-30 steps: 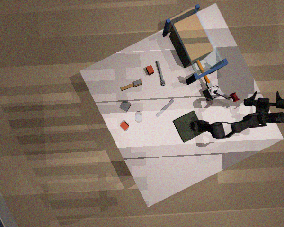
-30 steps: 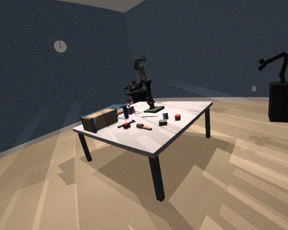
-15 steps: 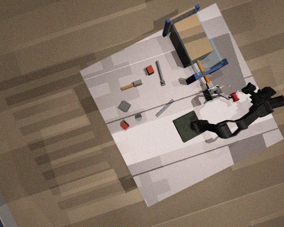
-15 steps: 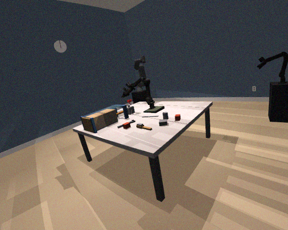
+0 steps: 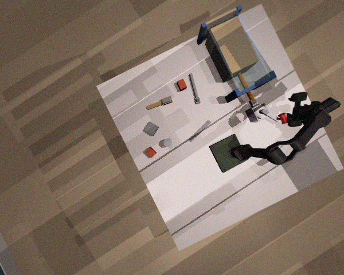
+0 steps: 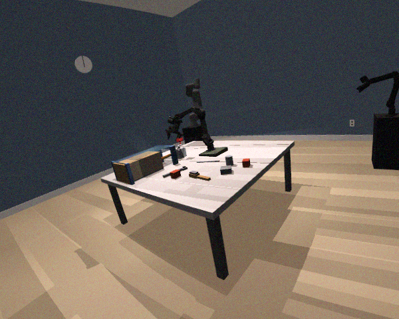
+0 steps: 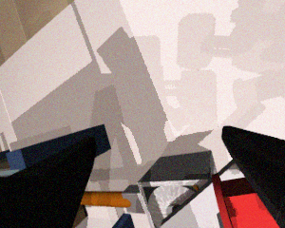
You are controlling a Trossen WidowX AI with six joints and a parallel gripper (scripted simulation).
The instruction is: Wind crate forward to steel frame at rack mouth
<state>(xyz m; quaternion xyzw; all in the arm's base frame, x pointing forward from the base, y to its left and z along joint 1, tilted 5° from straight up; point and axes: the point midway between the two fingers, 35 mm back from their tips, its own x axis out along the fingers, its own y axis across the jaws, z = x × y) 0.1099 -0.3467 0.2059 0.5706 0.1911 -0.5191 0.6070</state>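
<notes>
The brown crate (image 5: 243, 50) (image 6: 151, 165) sits flat inside the clear-panelled cubby; a gap shows between its front and the blue mouth frame (image 5: 265, 80) (image 6: 173, 155) (image 7: 104, 139). An orange strap (image 5: 245, 85) (image 7: 106, 199) runs from the crate to the winch (image 5: 255, 113) (image 6: 181, 151) (image 7: 182, 166). The handle's grey arm (image 5: 269, 116) reaches out from the winch top to its red grip (image 5: 282, 118) (image 6: 179, 139) (image 7: 249, 209). My gripper (image 5: 290, 109) (image 7: 159, 137) is open and empty, above the bench close beside the red grip. Whether the key is fully seated is hidden.
A grey bar (image 5: 194, 89), a wood-handled brush (image 5: 159, 103), a thin flat strip (image 5: 199, 130), red blocks (image 5: 182, 84) (image 5: 150, 152), a grey block (image 5: 150, 128) and a grey cylinder (image 5: 167, 142) lie on the bench. My arm's green base plate (image 5: 221, 158) is near the winch.
</notes>
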